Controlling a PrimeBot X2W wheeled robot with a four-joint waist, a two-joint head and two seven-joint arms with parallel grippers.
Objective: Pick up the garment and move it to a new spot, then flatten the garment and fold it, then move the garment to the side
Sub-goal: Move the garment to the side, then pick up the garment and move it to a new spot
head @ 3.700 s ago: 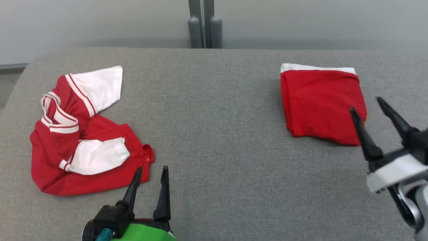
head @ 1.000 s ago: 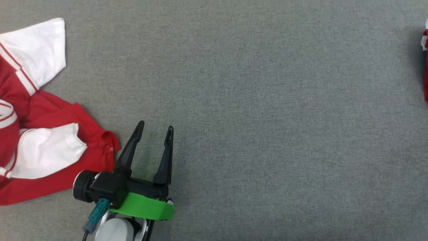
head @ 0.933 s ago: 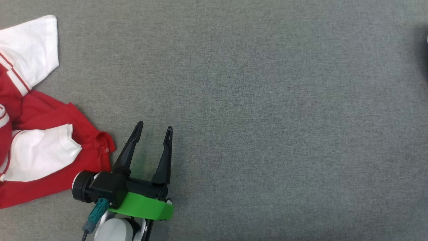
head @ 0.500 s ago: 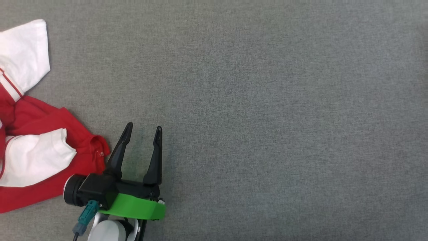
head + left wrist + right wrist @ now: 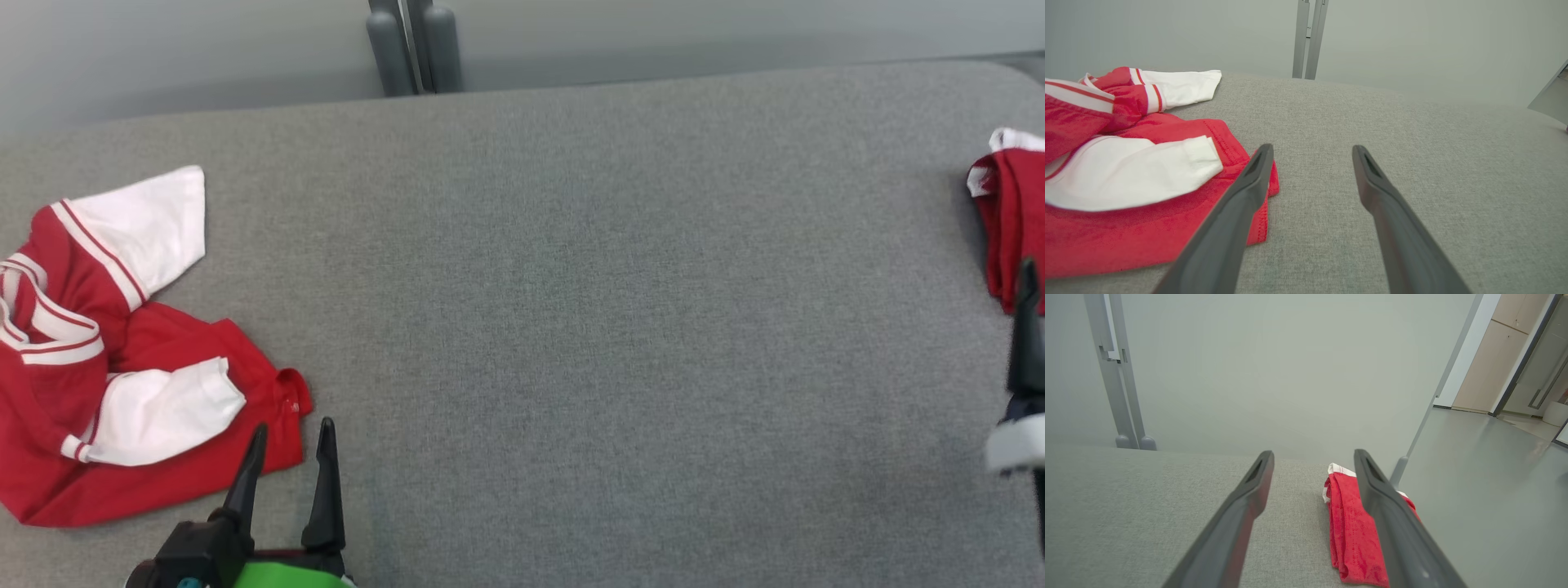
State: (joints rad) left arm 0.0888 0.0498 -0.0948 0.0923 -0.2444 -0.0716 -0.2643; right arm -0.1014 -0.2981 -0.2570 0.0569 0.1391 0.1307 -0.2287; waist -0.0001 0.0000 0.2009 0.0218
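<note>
A folded red garment (image 5: 1008, 212) with a white edge lies at the table's far right, close to its right edge. In the right wrist view the folded garment (image 5: 1345, 522) rests on the table beyond my right gripper (image 5: 1312, 455), which is open and empty. One dark finger (image 5: 1026, 327) of it shows at the head view's right border. A second, crumpled red and white garment (image 5: 122, 367) lies at the left. My left gripper (image 5: 294, 426) stands open just right of that garment's hem (image 5: 1257, 220), fingers (image 5: 1241, 204) apart with bare table between them.
The grey cloth-covered table (image 5: 571, 327) stretches wide between the two garments. Twin grey posts (image 5: 412, 49) stand behind its far edge against a pale wall. Past the right edge are a slanted pole (image 5: 1425, 416) and open floor (image 5: 1486, 490).
The head camera has tilted back up, so the whole picture shifted. Since the oldest frame the folded garment lies farther right, by the table's edge. The left gripper has stayed beside the crumpled garment.
</note>
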